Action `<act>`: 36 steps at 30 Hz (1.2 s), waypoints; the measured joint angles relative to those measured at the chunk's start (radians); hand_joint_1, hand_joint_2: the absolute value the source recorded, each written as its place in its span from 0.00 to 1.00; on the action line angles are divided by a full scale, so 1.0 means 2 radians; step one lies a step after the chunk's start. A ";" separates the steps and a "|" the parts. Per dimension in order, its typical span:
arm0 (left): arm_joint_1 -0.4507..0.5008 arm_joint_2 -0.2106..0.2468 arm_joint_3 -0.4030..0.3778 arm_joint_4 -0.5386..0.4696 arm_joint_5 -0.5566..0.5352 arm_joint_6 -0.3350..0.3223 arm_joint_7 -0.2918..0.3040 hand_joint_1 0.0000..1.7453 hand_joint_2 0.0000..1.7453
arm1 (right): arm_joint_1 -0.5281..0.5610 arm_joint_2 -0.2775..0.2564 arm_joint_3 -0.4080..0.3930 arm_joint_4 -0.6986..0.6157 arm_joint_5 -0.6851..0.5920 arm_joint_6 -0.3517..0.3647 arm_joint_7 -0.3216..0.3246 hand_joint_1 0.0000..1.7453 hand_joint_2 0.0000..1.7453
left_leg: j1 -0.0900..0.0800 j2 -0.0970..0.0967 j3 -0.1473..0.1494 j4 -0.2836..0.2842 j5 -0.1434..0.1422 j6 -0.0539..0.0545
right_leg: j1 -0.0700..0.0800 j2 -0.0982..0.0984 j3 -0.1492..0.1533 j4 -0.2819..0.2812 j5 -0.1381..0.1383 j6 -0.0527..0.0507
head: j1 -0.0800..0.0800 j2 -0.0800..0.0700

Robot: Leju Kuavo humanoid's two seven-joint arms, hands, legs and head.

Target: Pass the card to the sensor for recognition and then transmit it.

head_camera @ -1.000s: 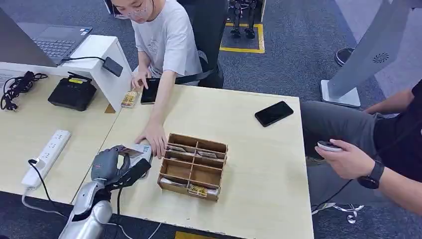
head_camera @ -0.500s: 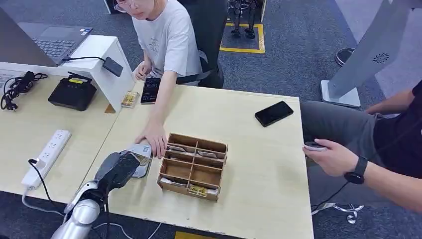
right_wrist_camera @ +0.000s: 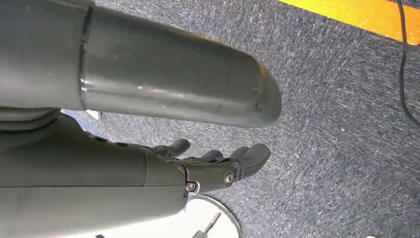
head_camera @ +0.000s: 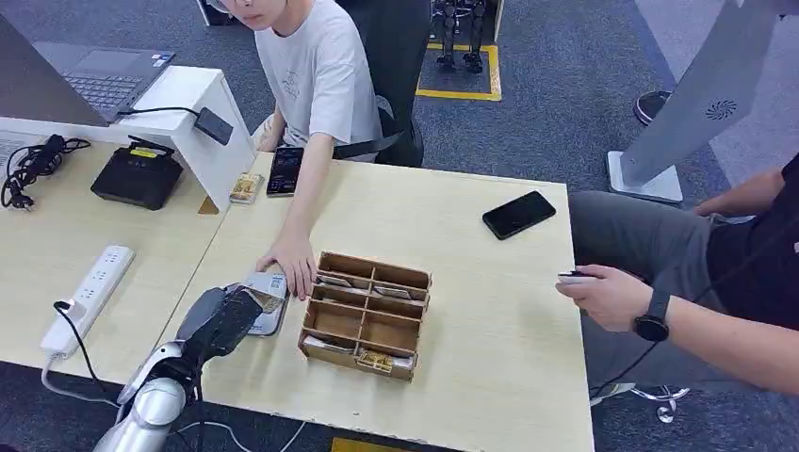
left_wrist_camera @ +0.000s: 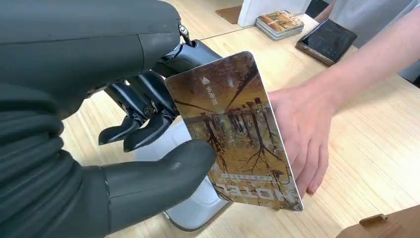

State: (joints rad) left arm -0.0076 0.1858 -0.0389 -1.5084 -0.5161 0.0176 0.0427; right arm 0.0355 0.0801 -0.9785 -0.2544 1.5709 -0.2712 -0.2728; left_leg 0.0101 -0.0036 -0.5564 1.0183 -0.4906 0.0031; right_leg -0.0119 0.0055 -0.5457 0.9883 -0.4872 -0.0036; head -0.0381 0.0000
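Left hand (left_wrist_camera: 124, 144) pinched the card (left_wrist_camera: 236, 134) between thumb and fingers, over the white sensor (head_camera: 268, 303). Person's hand (left_wrist_camera: 299, 134) lay just beside; a bump could tilt the card or spoil the read. Thin grip, so slip was likely. Right hand (right_wrist_camera: 218, 168) hung empty, fingers loosely apart. Wooden tray (head_camera: 366, 314) held cards in several compartments.

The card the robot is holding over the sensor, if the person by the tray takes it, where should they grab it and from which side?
Judging by its pose, take the card by its free long edge, beside the person's hand. The left hand pinches the opposite edge, thumb on the printed face, so that far edge juts clear above the white sensor. Pinch both flat faces and pull away from the robot's fingers.
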 joint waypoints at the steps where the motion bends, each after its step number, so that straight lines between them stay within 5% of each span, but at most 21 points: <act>1: 0.000 0.000 0.000 0.000 0.000 0.000 0.000 1.00 1.00 | 0.000 0.000 0.000 0.000 0.000 0.000 0.000 0.00 0.00 | 0.000 0.000 0.000 0.000 0.000 0.000 | 0.000 0.000 0.000 0.000 0.000 0.000 | 0.000 0.000; 23: 0.000 0.000 0.000 -0.001 0.000 0.000 0.000 1.00 1.00 | 0.000 0.000 0.000 0.000 0.000 0.000 0.000 0.00 0.00 | 0.000 0.000 0.000 0.000 0.000 0.000 | 0.000 0.000 0.000 0.000 0.000 0.000 | 0.000 0.000; 24: 0.000 0.001 0.000 -0.001 -0.006 -0.006 0.007 1.00 1.00 | 0.000 0.000 0.000 0.000 0.000 0.000 0.000 0.00 0.00 | 0.000 0.000 0.000 0.000 0.000 0.000 | 0.000 0.000 0.000 0.000 0.000 0.000 | 0.000 0.000; 27: -0.038 0.023 -0.010 0.039 -0.095 -0.046 0.094 1.00 1.00 | -0.002 -0.001 0.011 0.000 0.000 0.000 0.002 0.00 0.00 | 0.000 0.000 0.000 0.000 0.001 0.000 | 0.000 -0.001 0.000 0.000 0.000 0.000 | 0.000 0.000; 31: -0.092 0.040 -0.021 0.100 -0.130 -0.040 0.095 1.00 1.00 | -0.008 -0.004 0.019 0.002 0.000 0.002 0.002 0.00 0.00 | 0.000 0.000 0.001 0.000 0.001 0.000 | 0.000 -0.001 0.000 0.001 0.000 0.000 | 0.000 0.000; 36: -0.101 0.045 -0.030 0.125 -0.141 -0.039 0.103 1.00 1.00 | -0.008 -0.006 0.026 0.004 0.000 0.003 0.002 0.00 0.00 | 0.000 0.000 0.000 0.000 0.002 -0.001 | 0.000 0.000 0.000 0.001 0.001 -0.001 | 0.000 0.000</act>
State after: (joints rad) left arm -0.2095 0.2766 -0.0988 -1.2577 -0.7984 -0.0599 0.2487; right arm 0.0193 0.0679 -0.9274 -0.2460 1.5709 -0.2647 -0.2689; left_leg 0.0105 -0.0033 -0.5558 1.0184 -0.4875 0.0019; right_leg -0.0119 0.0053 -0.5462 0.9899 -0.4849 -0.0062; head -0.0381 0.0000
